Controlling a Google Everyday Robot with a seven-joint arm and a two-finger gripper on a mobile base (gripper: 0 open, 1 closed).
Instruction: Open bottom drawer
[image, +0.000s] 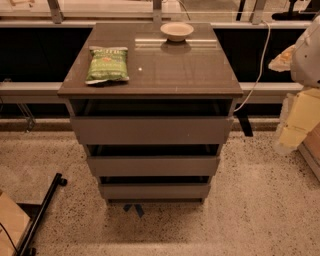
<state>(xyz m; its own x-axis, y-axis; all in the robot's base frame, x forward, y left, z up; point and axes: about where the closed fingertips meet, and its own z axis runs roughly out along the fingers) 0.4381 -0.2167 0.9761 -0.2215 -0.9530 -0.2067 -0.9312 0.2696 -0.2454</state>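
Drawers stack three high in the cabinet (165, 70) ahead of me, and the bottom drawer (155, 191) is the lowest and narrowest front, just above the floor, under the middle drawer (153, 166). It looks shut or close to it.

I judge it to be a stiff, flat panel on runners. It is probably light if empty, though I cannot see inside. The front is smooth with no handle, so pinching the face would slip. The place to hook is its top edge, through the dark gap between it and the middle front, near the centre so it pulls straight and does not rack.

The gripper is in frame, and it is released. A white rounded shape (306, 50) at the right edge is part of the arm.

The gap is in deep shadow, so I cannot judge its depth or any lip. Something small and blue (135, 208) lies under the cabinet, and I can't identify it. A bag (107, 64) and bowl (176, 31) sit on top.
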